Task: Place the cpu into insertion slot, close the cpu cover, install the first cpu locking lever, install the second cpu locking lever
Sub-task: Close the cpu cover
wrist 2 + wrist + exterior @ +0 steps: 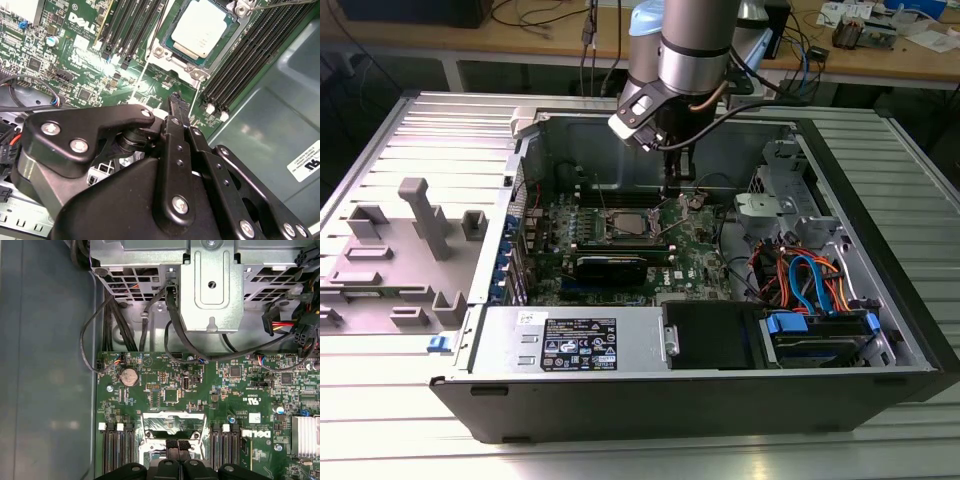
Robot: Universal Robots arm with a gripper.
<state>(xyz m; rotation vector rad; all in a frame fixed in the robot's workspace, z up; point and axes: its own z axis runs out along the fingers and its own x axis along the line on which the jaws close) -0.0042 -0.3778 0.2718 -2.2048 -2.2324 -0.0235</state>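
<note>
Cpu: the cpu (202, 27) is being seen seated flat in the insertion slot (160, 51) on the green circuit board (75, 55), silvery top facing up. This first step is being judged as done.

Cover: the cpu cover (174, 415) is being shown as a silver frame standing up off the chip rather than lying low around it, so the closing is being judged as still to do.

Levers: a thin metal rod (282, 4) is being seen running out from one corner of the socket. It is being taken for a locking lever, and whether it is being held under its catch cannot be told. Both lever steps are being counted as left to do.

Gripper: the gripper (178, 444) is being held low inside the computer case (700, 405). Its fingers (169, 466) are being kept drawn close together, with nothing being carried between them.

Cpu against gripper: in the exterior view the fingertips are being held just beside the socket, toward the exterior view's right of it. In the second wrist view the chip is being seen clear of the tip, with a strip of board between. In the first wrist view the tips are being shown over the near edge of the frame, and contact cannot be told.

Surroundings: black memory slots (135, 20) are being seen flanking the socket on both sides.
</note>
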